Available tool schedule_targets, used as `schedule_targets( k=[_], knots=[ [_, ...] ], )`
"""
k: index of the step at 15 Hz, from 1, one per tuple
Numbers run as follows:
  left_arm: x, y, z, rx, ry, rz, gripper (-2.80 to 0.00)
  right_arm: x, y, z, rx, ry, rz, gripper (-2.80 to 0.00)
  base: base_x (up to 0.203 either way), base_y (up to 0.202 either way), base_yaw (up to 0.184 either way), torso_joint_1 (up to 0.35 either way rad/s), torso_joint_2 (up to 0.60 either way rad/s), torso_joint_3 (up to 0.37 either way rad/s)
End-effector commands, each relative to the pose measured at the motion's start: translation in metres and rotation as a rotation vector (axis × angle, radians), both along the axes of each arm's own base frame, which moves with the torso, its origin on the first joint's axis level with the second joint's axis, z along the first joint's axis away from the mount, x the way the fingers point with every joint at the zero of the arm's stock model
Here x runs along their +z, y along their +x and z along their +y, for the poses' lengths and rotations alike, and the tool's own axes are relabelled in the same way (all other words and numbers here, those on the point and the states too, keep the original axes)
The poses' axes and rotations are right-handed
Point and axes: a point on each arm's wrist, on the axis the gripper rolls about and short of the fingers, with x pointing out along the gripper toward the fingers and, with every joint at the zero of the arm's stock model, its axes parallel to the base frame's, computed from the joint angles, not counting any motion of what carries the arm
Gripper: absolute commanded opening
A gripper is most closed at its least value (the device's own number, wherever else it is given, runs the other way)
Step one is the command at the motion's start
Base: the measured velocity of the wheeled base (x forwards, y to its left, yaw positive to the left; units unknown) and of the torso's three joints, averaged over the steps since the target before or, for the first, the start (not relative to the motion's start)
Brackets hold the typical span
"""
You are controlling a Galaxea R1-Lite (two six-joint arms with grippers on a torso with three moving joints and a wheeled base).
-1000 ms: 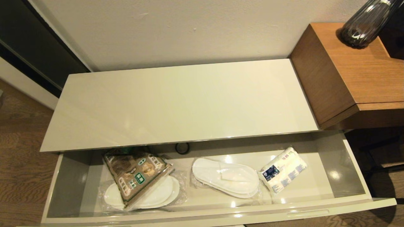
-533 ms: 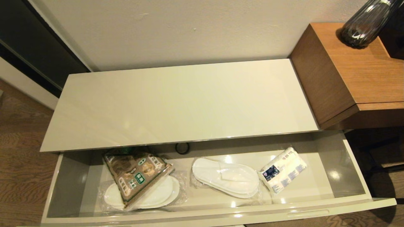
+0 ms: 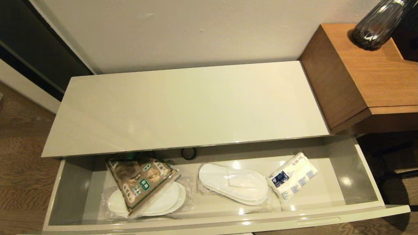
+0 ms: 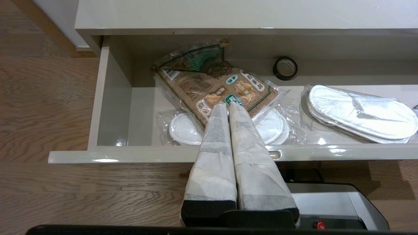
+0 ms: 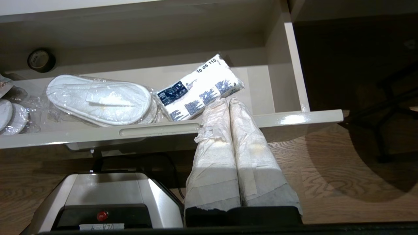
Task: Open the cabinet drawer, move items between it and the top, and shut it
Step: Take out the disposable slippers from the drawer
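Long glossy beige cabinet drawer is pulled fully out under the glossy cream cabinet top, which carries none of the items. My left gripper, fingers pressed together, holds nothing and hangs in front of the drawer's left part, out of head view. In the drawer, left to right: brown-and-green clear snack bag lying over one plastic-wrapped white flat slipper pair; small black tape roll at the back; second wrapped white slipper pair; white tissue pack with blue label just beside it. My right gripper, also closed and empty, sits before the drawer front near the tissue pack. Brown wooden side table stands at right.
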Motion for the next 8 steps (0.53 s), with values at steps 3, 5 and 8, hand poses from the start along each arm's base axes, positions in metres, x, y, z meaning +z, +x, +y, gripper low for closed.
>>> schedule_targets(
  k=[3, 5, 8],
  knots=[
    [0.0000, 0.0001, 0.0000, -0.001, -0.001, 0.001, -2.80, -0.0004, 0.0004, 0.0000, 0.001, -0.001, 0.006, -2.80, 0.000, 0.000, 0.000, 0.000, 0.00, 0.000],
    [0.0000, 0.0001, 0.0000, 0.000, 0.001, 0.001, -2.80, -0.0004, 0.0004, 0.0000, 0.001, -0.001, 0.006, -2.80, 0.000, 0.000, 0.000, 0.000, 0.00, 0.000],
    [0.0000, 0.0001, 0.0000, 0.000, -0.001, 0.001, -2.80, -0.0004, 0.0004, 0.0000, 0.001, -0.001, 0.006, -2.80, 0.000, 0.000, 0.000, 0.000, 0.00, 0.000]
  ],
)
